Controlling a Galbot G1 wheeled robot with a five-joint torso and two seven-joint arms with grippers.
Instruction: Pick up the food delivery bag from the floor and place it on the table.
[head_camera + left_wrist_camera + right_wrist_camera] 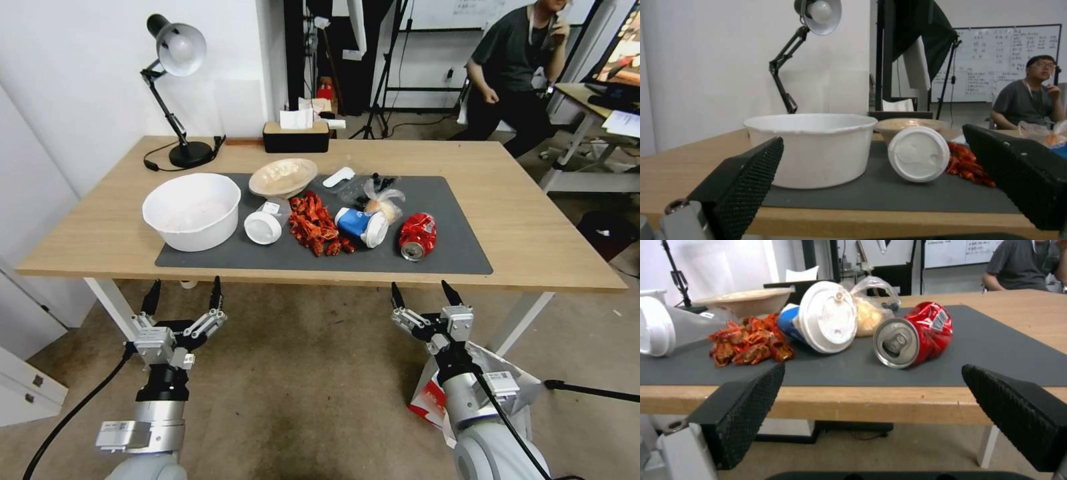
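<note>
The food delivery bag (432, 400) stands on the floor (320, 373) by the table's right front leg. My right arm hides most of it; a red-and-white corner and some silver foil lining (510, 368) show. The right gripper (422, 297) hangs open just above and in front of the bag, below the front edge of the table (533, 220). Farther left, the left gripper (185, 293) is open too, with nothing between its fingers (751, 173). Both grippers face the table edge, as the right wrist view of the black pads (746, 406) also shows.
On the dark grey mat (460, 253) lie a white bowl (192, 210), a tan bowl (283, 177), two lidded cups, red crayfish shells and a crushed red can (417, 236). A desk lamp (177, 100) stands at the back left. A white cabinet (27, 373) flanks the left; a black pole (593, 390) lies at the right.
</note>
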